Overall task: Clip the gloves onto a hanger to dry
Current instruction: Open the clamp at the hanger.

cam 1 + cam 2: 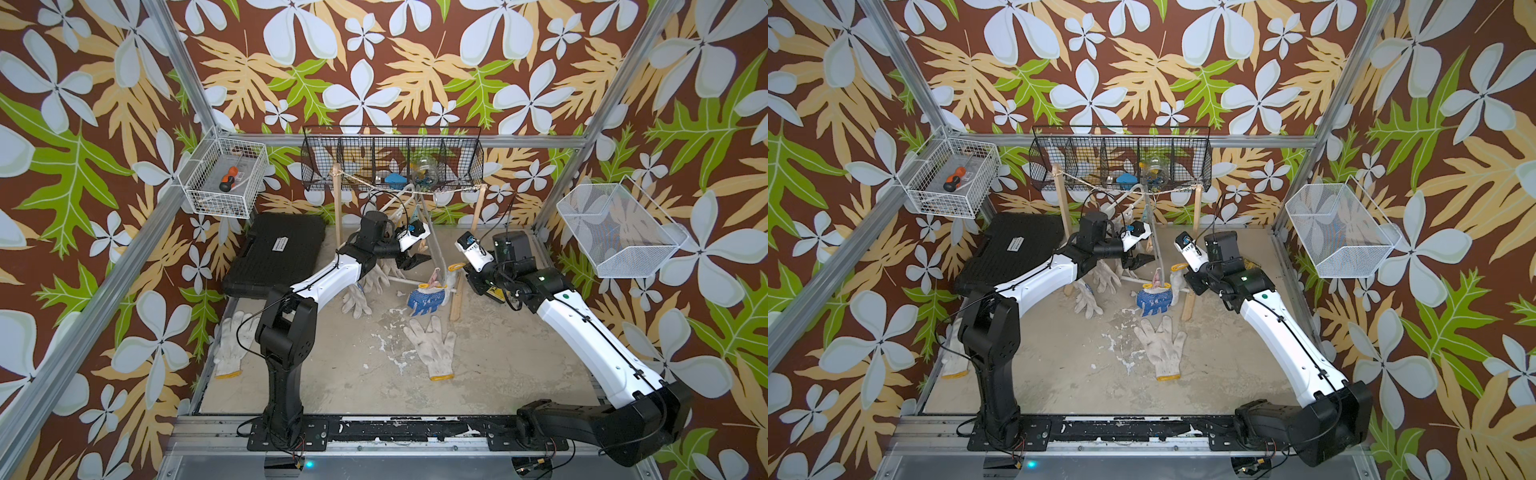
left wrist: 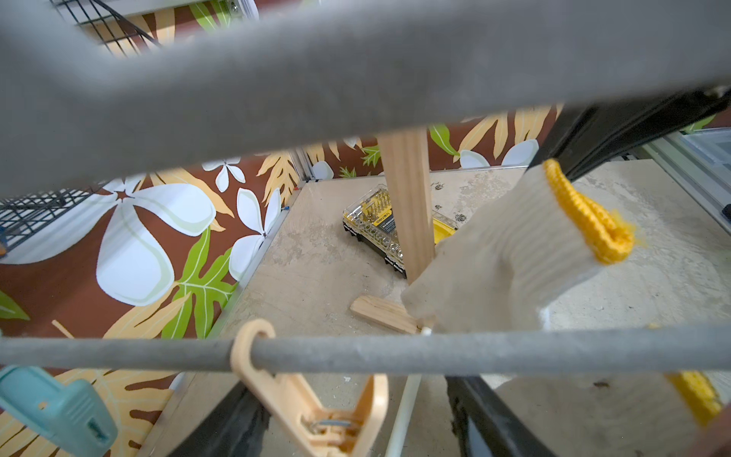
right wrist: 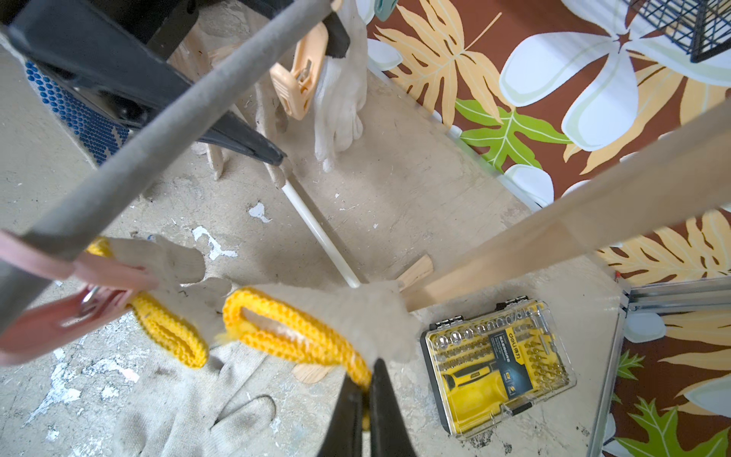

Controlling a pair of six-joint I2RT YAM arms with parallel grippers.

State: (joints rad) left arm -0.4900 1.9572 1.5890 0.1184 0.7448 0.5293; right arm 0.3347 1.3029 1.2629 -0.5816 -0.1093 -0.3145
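Right wrist view, right tool (image 3: 366, 382) clenched on glove (image 3: 356, 312) cuff edge, left tool (image 3: 308, 101) spread astride peach clip (image 3: 296, 81)

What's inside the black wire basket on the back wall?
A clear jar and a blue object show through the mesh of the black wire basket. The mesh blurs what the jar holds and what lies in the other compartments.

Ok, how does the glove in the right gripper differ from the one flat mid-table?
The held glove hangs by its yellow cuff, pinched in the shut right gripper; the flat glove lies spread on the table, untouched. The held glove is near the hanger bar; the flat glove is clear of it. Both are white knit with yellow cuffs.
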